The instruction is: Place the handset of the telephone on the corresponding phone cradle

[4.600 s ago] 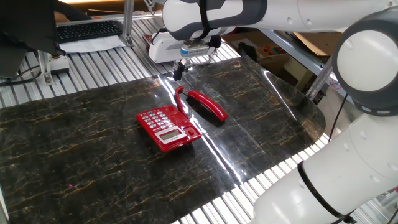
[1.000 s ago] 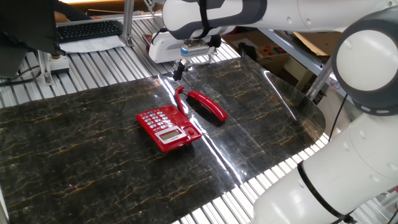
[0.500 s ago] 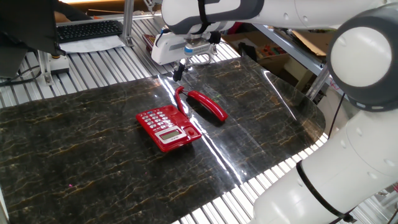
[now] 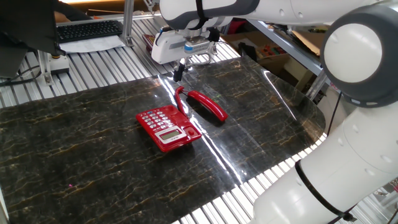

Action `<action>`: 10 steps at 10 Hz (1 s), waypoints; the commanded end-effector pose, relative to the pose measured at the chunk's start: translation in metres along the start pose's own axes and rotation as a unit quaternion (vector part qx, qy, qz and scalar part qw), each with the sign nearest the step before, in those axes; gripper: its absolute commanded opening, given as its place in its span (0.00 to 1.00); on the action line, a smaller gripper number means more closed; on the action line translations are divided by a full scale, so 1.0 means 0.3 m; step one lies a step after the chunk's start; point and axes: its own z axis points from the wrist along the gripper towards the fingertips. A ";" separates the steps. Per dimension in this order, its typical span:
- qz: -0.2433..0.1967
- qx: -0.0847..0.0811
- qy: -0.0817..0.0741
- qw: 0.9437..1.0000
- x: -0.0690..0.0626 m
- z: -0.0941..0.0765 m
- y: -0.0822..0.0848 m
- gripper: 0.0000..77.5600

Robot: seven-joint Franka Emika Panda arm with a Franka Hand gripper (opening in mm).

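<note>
The bright red telephone (image 4: 166, 128), with white-grey keypad buttons and a small grey display, lies on the dark marbled table. Its cradle (image 4: 191, 127) is the bare strip along its right side. The red handset (image 4: 208, 106) lies on the table just right of and behind the phone, off the cradle. A red cord (image 4: 180, 99) joins it to the phone. My gripper (image 4: 186, 67) hangs above the far edge of the mat, behind the handset and apart from it. One dark finger (image 4: 179, 70) points down. The jaws are shut and hold nothing.
A black keyboard (image 4: 89, 29) and papers sit at the back left on the slatted metal bench (image 4: 93, 62). Cardboard boxes (image 4: 273, 53) stand at the back right. The robot's white arm (image 4: 348, 143) fills the right side.
The arm's upper links have shifted slightly left. The gripper has barely moved. The phone and handset have not moved.
</note>
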 end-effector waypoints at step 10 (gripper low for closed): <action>-0.006 0.039 -0.024 0.999 -0.018 0.060 -0.061 0.00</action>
